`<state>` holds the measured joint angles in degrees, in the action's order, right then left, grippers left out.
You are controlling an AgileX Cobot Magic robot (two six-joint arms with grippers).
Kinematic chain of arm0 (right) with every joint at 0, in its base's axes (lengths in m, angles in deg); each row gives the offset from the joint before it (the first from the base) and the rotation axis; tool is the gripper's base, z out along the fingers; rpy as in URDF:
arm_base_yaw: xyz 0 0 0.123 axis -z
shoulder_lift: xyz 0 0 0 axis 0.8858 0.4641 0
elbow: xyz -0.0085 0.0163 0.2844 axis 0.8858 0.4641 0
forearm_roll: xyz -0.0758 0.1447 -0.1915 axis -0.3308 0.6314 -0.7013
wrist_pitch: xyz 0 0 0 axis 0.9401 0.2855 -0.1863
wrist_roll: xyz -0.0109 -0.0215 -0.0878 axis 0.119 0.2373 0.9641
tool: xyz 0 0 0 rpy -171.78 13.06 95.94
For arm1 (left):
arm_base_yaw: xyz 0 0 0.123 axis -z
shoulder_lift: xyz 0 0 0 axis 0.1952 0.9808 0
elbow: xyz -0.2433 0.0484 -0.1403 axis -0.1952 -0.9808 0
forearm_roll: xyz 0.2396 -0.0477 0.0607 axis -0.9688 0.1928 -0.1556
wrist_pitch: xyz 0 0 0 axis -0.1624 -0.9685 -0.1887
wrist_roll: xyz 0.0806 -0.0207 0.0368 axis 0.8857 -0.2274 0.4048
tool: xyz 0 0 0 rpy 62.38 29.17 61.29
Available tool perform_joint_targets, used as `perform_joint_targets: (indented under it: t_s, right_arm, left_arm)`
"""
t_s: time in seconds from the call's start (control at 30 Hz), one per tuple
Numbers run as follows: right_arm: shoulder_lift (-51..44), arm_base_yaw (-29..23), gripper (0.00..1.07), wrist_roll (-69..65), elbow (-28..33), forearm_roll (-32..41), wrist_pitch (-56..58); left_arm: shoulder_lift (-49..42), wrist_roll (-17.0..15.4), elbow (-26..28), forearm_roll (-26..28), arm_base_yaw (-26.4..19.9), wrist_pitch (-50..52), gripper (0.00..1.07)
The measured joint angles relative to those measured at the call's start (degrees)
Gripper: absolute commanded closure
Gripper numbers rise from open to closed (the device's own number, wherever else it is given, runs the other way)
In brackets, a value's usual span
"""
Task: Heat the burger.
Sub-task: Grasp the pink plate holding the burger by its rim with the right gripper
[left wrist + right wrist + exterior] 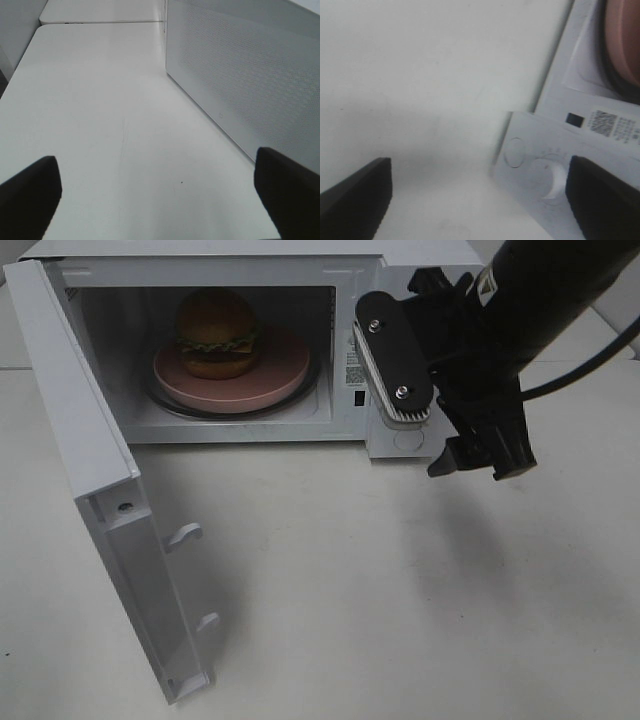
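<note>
Inside the microwave (230, 252), its door (90, 470) swung wide, the burger (218, 332) sits on the pink plate (285, 375), toward its 10 o'clock edge. At 3 o'clock from it my right gripper (480, 200) hangs before the dial (554, 177), fingers wide apart. My left gripper (160, 195), likewise spread, is beside the door.
</note>
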<state>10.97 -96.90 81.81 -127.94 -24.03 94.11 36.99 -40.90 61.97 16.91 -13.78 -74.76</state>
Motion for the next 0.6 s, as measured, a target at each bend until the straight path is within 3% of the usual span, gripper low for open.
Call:
perform_joint_targets:
  t_s: [0.17, 0.6]
  right_arm:
    - [4.5, -2.5, 0.18, -4.8, -5.3, -4.4, -1.5]
    - [15.5, -5.4, 0.19, -6.0, -15.2, -4.8, -3.8]
  left_arm:
    - [0.0, 0.0, 0.0, 0.0, 0.0, 0.0, 0.06]
    - [0.0, 0.0, 0.0, 0.0, 0.0, 0.0, 0.06]
